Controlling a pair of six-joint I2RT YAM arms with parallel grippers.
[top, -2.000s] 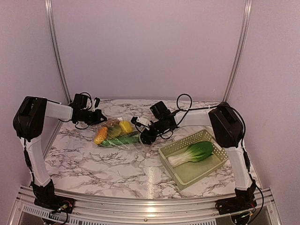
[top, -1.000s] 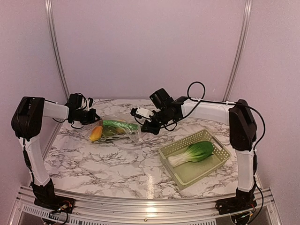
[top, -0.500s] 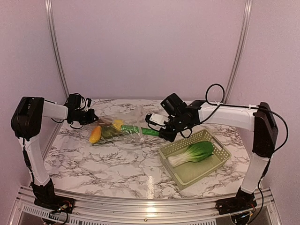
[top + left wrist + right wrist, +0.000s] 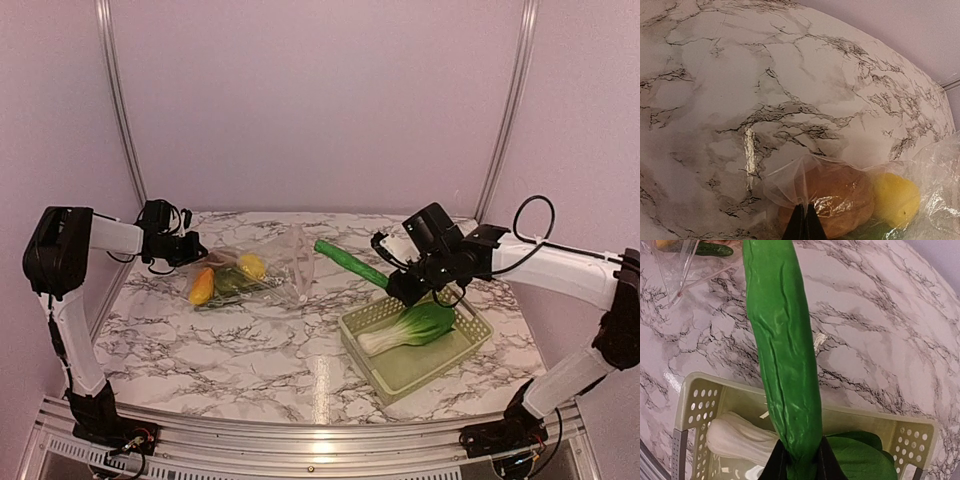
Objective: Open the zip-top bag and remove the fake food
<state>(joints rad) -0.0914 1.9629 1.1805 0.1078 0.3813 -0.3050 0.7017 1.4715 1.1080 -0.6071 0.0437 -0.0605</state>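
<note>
So the cucumber (image 4: 350, 262) is out now: my right gripper (image 4: 400, 287), clamped on its end, has swung it from the zip-top bag (image 4: 290, 262) to over the basket (image 4: 410, 366) holding the bok choy (image 4: 415, 325). Meanwhile my left gripper (image 4: 203, 247) stays pinched shut on the bag's corner by the worktop's far-left edge. The lemon (image 4: 252, 266) and the rest are still inside.

No writing, label, brand, number or sign can be read in any view
</note>
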